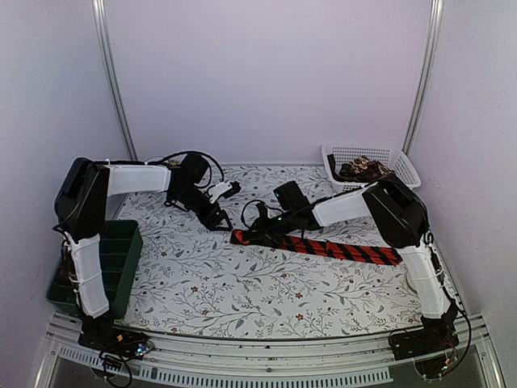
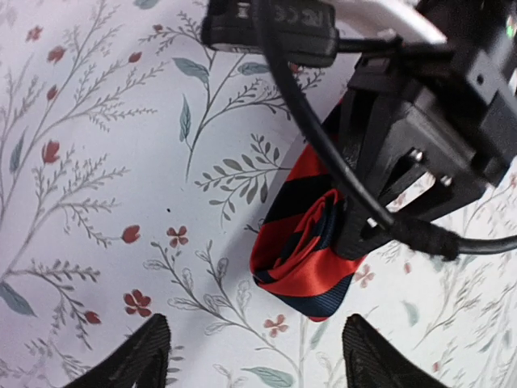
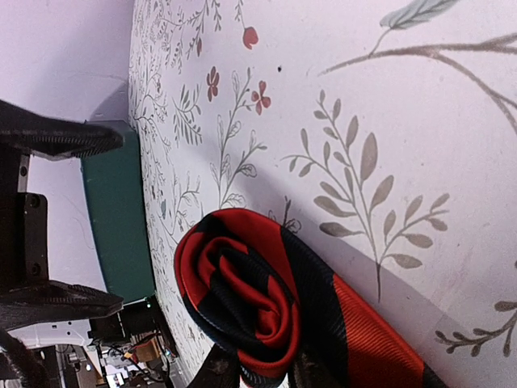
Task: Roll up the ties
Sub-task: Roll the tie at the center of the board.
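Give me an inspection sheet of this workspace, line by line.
Surface: floral cloth, lying flat.
Job's things: red striped tie, left end rolled into a coil, the rest flat; brown ties in the white basket, back right.
Clutter: green bin at the left edge.
Claws: left claw open, empty, facing the coil; right claw shut on the coil.
Cables: black cable looped above the left wrist.
Surroundings: white walls, metal posts.
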Motion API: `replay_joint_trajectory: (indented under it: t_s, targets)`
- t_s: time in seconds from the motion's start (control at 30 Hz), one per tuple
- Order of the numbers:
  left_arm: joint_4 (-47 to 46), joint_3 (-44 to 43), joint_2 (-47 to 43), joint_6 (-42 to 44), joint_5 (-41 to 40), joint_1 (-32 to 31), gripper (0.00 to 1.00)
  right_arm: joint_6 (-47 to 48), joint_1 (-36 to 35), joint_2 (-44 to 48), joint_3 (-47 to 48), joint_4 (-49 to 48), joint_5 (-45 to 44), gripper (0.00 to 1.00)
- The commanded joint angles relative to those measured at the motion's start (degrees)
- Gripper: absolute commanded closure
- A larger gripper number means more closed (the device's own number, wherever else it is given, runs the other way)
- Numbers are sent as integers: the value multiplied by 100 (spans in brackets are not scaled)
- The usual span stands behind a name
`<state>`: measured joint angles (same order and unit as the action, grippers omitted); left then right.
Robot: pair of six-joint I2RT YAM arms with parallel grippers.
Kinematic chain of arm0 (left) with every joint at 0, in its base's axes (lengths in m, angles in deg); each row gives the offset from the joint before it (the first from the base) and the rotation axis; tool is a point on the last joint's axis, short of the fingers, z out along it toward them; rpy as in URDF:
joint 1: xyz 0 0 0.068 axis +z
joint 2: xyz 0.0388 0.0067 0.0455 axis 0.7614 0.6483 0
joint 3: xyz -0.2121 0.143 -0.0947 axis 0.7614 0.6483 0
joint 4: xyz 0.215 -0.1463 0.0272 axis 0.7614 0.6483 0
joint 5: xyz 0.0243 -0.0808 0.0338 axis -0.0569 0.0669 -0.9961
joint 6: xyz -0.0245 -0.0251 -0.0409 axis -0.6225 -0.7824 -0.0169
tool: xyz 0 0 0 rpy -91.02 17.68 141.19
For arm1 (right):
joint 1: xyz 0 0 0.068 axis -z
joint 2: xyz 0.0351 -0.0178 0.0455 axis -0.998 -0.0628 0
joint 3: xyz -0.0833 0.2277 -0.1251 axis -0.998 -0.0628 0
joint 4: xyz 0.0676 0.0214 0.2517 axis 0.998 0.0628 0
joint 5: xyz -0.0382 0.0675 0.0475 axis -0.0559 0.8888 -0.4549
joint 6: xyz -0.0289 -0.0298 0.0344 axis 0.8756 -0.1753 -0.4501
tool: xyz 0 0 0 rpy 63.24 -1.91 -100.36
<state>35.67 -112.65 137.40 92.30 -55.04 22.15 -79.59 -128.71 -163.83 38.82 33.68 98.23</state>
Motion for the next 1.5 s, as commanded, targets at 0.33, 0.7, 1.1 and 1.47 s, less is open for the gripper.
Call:
replay_joint_trajectory:
  t_s: [0.33, 0.7, 1.1, 1.47]
  targets:
    - [-2842, 2025, -229, -4627, 1902, 290, 55, -132, 73, -563, -76, 97, 74, 80]
    - [-3184, 2324, -132, -5261, 1084, 292, 30, -209, 96, -672, -120, -53, 163, 80]
    - [-3739, 2516, 391, -5817, 1621, 214, 31, -320, 160, -861, -128, -259, 340, 80]
    - [-4440, 3176, 602, -6326, 2123, 204, 36, -446, 251, -1052, -207, -453, 466, 80]
